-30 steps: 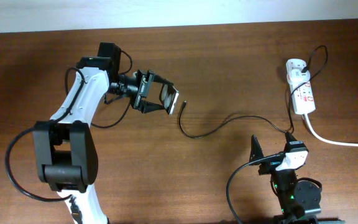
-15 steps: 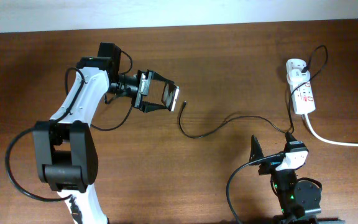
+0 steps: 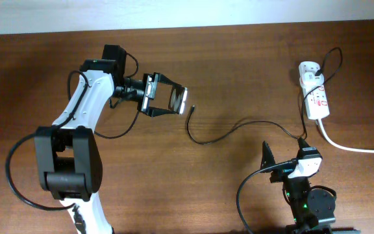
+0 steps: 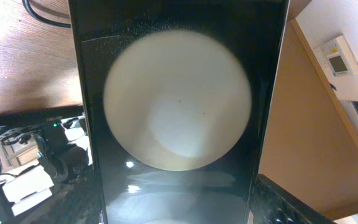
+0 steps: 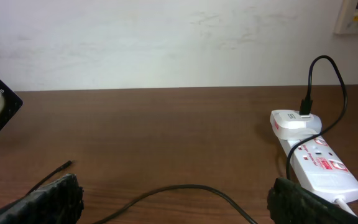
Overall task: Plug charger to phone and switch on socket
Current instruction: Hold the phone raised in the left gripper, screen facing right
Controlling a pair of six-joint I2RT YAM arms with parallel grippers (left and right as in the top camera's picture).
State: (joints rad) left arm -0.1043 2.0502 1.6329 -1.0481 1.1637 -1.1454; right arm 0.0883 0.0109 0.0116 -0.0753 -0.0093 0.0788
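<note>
1. The left gripper [image 3: 166, 97] is clamped on the phone [image 3: 178, 101] and holds it over the table [image 3: 239, 58], left of the middle and toward the far edge.
2. In the left wrist view the phone's glossy face fills about half the picture, with a big pale round reflection on it.
3. The charger [image 3: 226, 133] lies on the table. Its small tip rests near the phone's lower end, and in the right wrist view the two look apart, so it is not plugged in.
4. From there the cable curves toward the right edge and goes up to the white adapter [image 5: 291, 121] at the far end of the socket [image 3: 317, 97].
5. The socket lies near the far right corner; its thick white cord [image 3: 352, 148] goes off the right edge.
6. The right gripper [image 5: 176, 190] is at the near edge with its jaws wide apart and holds nothing.
</note>
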